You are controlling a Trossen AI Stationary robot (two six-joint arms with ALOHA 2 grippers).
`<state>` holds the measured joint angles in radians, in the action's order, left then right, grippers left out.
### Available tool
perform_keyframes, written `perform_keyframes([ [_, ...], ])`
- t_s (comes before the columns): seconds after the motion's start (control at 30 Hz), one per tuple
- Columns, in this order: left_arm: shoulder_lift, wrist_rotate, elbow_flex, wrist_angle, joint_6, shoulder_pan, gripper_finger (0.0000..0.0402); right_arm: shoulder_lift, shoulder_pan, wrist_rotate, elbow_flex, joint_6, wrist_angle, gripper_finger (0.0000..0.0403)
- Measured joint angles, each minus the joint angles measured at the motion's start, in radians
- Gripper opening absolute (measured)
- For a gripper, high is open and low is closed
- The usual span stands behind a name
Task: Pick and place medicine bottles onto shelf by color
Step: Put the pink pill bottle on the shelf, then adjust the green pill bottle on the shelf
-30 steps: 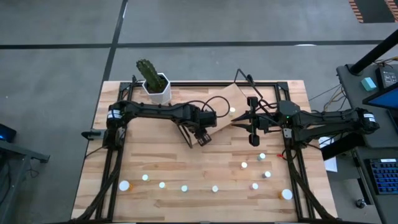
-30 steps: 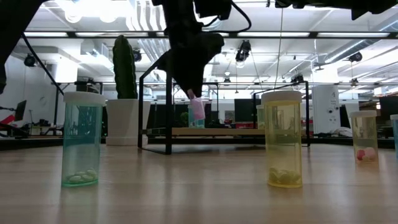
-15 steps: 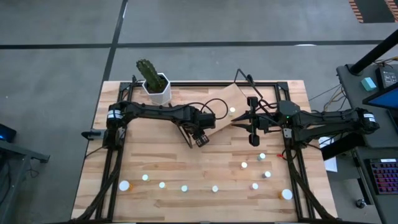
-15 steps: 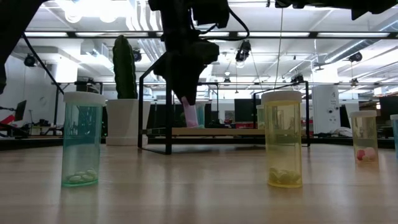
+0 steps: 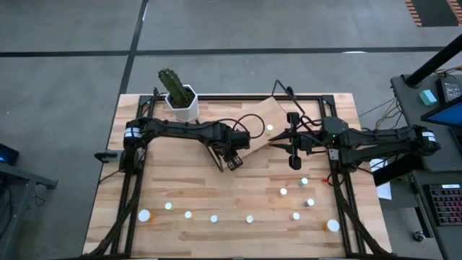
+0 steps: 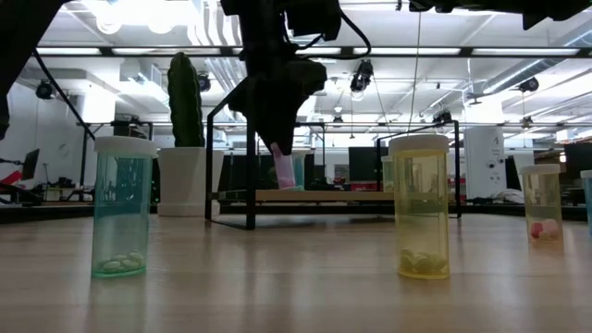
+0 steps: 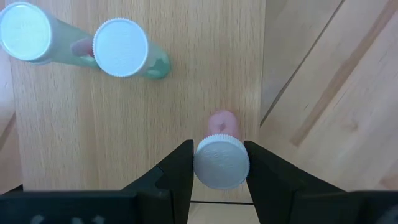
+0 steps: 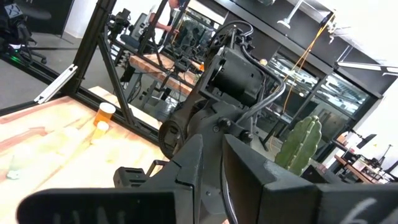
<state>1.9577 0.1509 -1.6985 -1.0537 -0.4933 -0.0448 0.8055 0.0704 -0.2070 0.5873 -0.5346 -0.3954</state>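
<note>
My left gripper (image 5: pixel 233 160) (image 7: pixel 217 149) points steeply down over the near end of the shelf (image 5: pixel 263 121), a tilted light-wood board on a black wire frame (image 6: pixel 324 195). It is shut on a pink bottle with a white cap (image 7: pixel 221 163) (image 6: pixel 282 171). Two pale green white-capped bottles (image 7: pixel 121 47) (image 7: pixel 25 31) stand on the board (image 7: pixel 124 124) farther along. My right gripper (image 5: pixel 273 142) (image 8: pixel 211 165) hovers raised by the shelf's right side, its fingers close together with nothing between them. Several medicine bottles (image 5: pixel 214 218) stand along the table's near part. My left gripper pinches the pink bottle between its two fingers at the sides of its white cap (image 7: pixel 200 163). The fingers come from above, pointing steeply down. The bottle hangs upright below them, its lower end (image 7: pixel 222 122) at the shelf board; whether it rests on the board I cannot tell.
A white pot with a cactus (image 5: pixel 180 100) (image 6: pixel 185 139) stands at the table's far left. In the low view a green bottle (image 6: pixel 122 208), a yellow bottle (image 6: pixel 423 208) and a smaller one (image 6: pixel 541 203) stand on the near planks. Bare planks lie between shelf and bottles.
My left gripper has sunk a little toward the shelf board with the pink bottle, which has gone from slightly tilted to upright; over the last half second it has kept still.
</note>
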Motion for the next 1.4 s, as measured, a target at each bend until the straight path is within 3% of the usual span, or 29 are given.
perform_keyframes([
  [0.17, -0.001, -0.008, 0.003, -0.002, 0.003, 0.000, 0.0124, 0.000, 0.000, 0.000, 0.000, 0.000, 0.001, 0.0054],
  [0.47, 0.000, -0.010, 0.003, 0.000, 0.002, 0.000, 0.0193, 0.000, 0.000, 0.000, 0.000, 0.000, 0.002, 0.0054],
  [0.7, -0.011, -0.031, -0.027, -0.011, 0.007, 0.000, 0.0215, 0.000, 0.000, 0.002, 0.000, 0.000, 0.002, 0.0054],
  [1.0, -0.124, -0.065, -0.063, 0.005, 0.139, 0.003, 0.0215, 0.002, 0.000, 0.148, 0.000, 0.005, 0.032, 0.0054],
  [1.17, -0.211, -0.061, -0.062, 0.025, 0.243, 0.027, 0.0215, 0.003, 0.000, 0.156, 0.000, 0.072, 0.033, 0.0053],
  [1.4, -0.390, -0.009, 0.052, 0.255, 0.465, 0.129, 0.0215, 0.079, 0.002, 0.263, 0.071, 0.238, 0.167, 0.0030],
])
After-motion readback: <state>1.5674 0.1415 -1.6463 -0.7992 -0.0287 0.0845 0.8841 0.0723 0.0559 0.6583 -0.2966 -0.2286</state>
